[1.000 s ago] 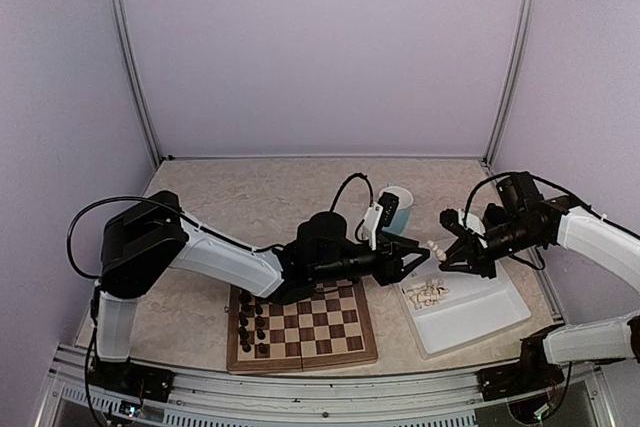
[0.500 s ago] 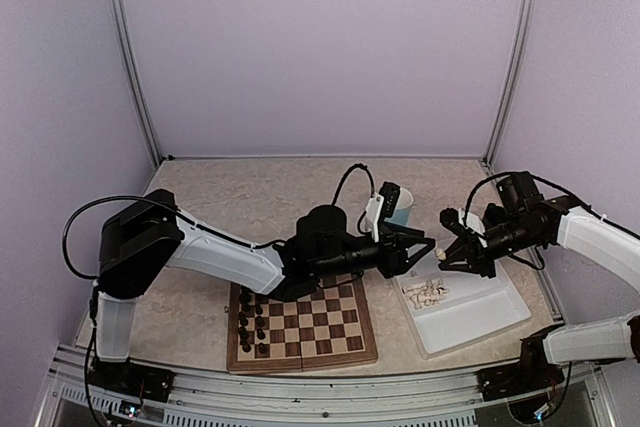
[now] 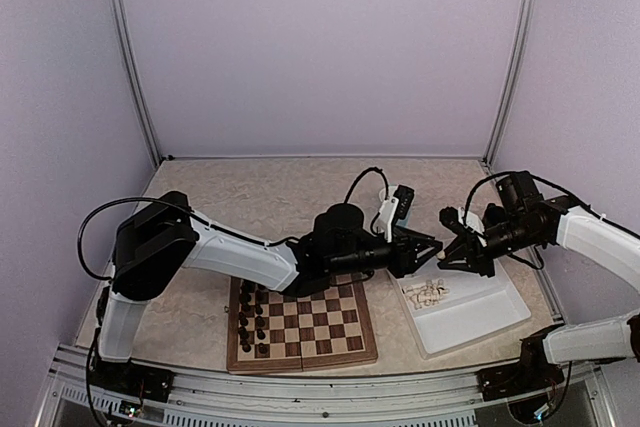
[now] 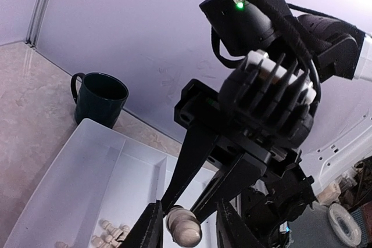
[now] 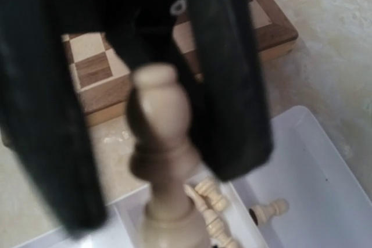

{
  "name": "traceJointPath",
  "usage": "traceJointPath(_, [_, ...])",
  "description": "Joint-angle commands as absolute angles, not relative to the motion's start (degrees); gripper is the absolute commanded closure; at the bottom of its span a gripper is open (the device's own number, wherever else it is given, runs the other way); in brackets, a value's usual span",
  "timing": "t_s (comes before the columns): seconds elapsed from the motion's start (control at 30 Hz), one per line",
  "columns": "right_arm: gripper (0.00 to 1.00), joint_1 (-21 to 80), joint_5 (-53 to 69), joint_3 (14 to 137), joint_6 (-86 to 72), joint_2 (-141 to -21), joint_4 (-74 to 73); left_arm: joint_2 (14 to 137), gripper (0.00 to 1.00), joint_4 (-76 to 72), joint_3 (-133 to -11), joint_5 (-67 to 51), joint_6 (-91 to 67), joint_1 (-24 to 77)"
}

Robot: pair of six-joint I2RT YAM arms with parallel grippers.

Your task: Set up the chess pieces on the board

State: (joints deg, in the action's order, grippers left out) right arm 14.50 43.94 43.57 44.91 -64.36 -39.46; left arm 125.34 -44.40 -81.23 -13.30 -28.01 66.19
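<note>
marbled tabletop (image 3: 250, 197) carries the board (image 3: 300, 362) and a white tray (image 3: 480, 319); above the tray's edge the right fingers (image 4: 192, 161) pinch a cream chess piece (image 5: 160, 120), left fingers (image 4: 152, 227) narrowly apart around its rounded tip

On my feed the board (image 3: 335, 327) shows dark-brown and light-tan checks inside a mid-brown border. The chess piece (image 5: 160, 137) is cream-white, the dark pieces (image 3: 252, 322) near-black, the tray (image 3: 480, 312) white, the mug (image 4: 100, 98) dark green, the surface (image 3: 250, 197) mottled beige.
</note>
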Motion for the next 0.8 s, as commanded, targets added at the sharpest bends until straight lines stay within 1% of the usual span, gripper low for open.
traceJointPath(0.0, [0.90, 15.29, 45.02, 43.06, 44.31, -64.69, -38.99, 126.40, 0.73, -43.40, -83.03, -14.07, -27.95, 66.14])
traceJointPath(0.13, [0.90, 15.29, 44.85, 42.69, 44.22, -64.69, -38.58, 125.09, 0.87, -43.96, -81.19, -13.09, -27.61, 66.11])
traceJointPath(0.27, [0.90, 15.29, 43.95, 41.95, 43.83, -65.07, -37.70, 120.22, 0.93, -41.07, -77.28, -11.06, -23.98, 66.14])
traceJointPath(0.37, [0.90, 15.29, 43.19, 41.41, 43.15, -65.34, -36.53, 114.57, 0.95, -34.86, -73.24, -8.45, -19.24, 66.09])
traceJointPath(0.47, [0.90, 15.29, 42.81, 41.33, 42.78, -65.62, -35.66, 109.07, 0.95, -24.49, -70.72, -4.35, -15.01, 66.01])
traceJointPath(0.57, [0.90, 15.29, 42.19, 41.36, 42.45, -66.14, -34.88, 105.67, 0.95, -14.79, -68.84, -0.34, -14.09, 65.96])
traceJointPath(0.67, [0.90, 15.29, 42.06, 41.42, 42.14, -66.48, -34.58, 105.02, 0.94, -5.70, -68.81, 3.94, -15.05, 65.88])
traceJointPath(0.77, [0.90, 15.29, 41.76, 41.35, 41.95, -66.44, -34.35, 106.53, 0.94, -0.59, -70.08, 6.20, -17.16, 65.42])
